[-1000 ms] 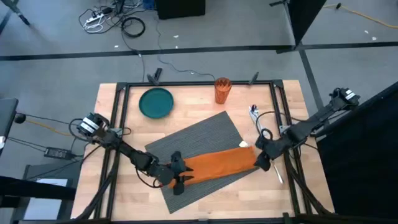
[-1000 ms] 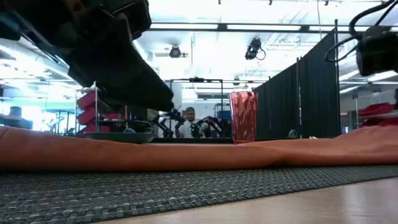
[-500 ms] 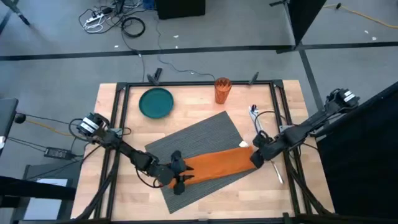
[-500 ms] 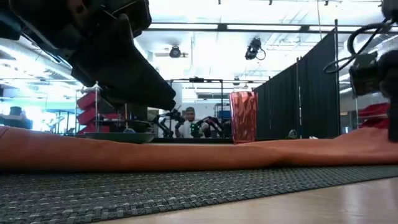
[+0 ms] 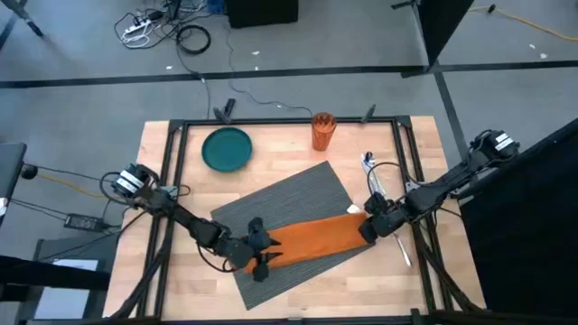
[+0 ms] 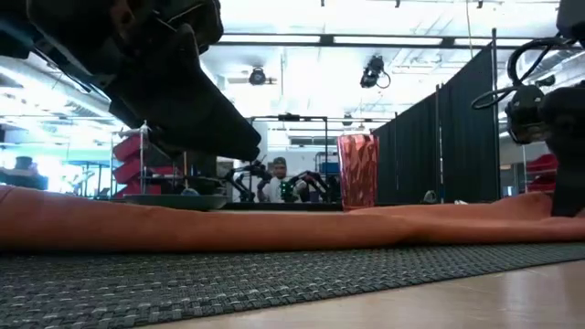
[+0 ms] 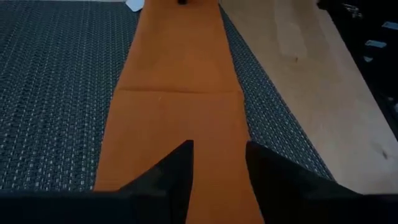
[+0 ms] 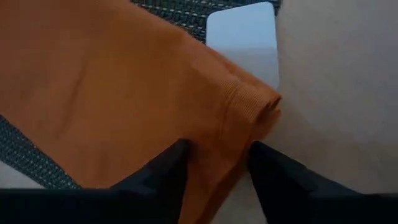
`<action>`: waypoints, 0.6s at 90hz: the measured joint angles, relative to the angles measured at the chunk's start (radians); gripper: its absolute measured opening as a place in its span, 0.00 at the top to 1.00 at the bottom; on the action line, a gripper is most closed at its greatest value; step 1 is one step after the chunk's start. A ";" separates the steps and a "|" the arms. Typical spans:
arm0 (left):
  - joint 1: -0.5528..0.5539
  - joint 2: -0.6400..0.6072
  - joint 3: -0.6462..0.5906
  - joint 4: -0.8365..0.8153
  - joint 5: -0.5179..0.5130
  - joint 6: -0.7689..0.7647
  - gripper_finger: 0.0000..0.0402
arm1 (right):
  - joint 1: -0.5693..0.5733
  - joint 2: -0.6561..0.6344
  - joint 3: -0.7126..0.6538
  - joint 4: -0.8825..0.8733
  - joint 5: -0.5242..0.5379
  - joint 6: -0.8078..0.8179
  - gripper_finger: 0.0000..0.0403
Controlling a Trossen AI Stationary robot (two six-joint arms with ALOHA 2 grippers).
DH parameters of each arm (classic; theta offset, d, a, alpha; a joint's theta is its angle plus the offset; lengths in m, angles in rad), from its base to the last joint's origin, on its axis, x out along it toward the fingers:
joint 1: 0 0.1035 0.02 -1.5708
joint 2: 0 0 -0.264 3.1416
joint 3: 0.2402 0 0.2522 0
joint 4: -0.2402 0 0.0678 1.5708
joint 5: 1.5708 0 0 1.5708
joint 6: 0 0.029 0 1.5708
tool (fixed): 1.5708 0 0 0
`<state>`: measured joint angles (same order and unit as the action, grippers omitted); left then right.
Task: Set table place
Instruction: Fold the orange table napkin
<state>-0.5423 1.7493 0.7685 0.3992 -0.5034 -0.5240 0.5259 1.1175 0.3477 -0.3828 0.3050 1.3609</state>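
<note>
Two grippers are at work on one cloth. At far left of the surface (image 5: 153,149), a light wood-grain tabletop in a black frame, the left arm reaches in. A teal plate (image 5: 226,148) stands at the far edge, well apart from the work. The left gripper (image 5: 262,255) sits over the left end of the orange napkin (image 5: 316,239), fingers (image 7: 174,171) spread, the cloth showing between them. The napkin lies lengthwise across the near part of the placemat (image 5: 289,203), a dark grey ribbed mat set askew at mid-surface. An orange cup (image 5: 322,130) stands at the far edge. The right gripper (image 5: 370,229) is at the napkin's right end, fingers (image 8: 165,168) apart and straddling the hemmed corner. Cutlery (image 5: 375,181) lies just beyond, on bare wood.

Judgement: napkin placement is in hand, with plate, cup and cutlery not yet placed. Next move calls for both grippers to pinch the ends together and shift the cloth without bunching it.
</note>
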 joint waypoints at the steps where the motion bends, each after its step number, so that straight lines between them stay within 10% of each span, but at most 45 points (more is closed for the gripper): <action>1: 0.000 0.000 0.000 0.000 0.000 0.000 0.67 | 0.000 0.000 0.000 0.000 0.003 -0.001 0.73; 20: 0.000 0.000 0.000 0.000 -0.001 0.000 0.67 | 0.004 0.003 -0.003 -0.002 0.047 -0.058 0.97; 54: 0.000 0.000 0.000 0.039 -0.002 0.000 0.67 | 0.002 0.004 0.171 -0.268 -0.036 -0.123 1.00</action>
<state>-0.5423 1.7493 0.7685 0.4387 -0.5053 -0.5240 0.5276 1.1212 0.5187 -0.6504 0.2691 1.2379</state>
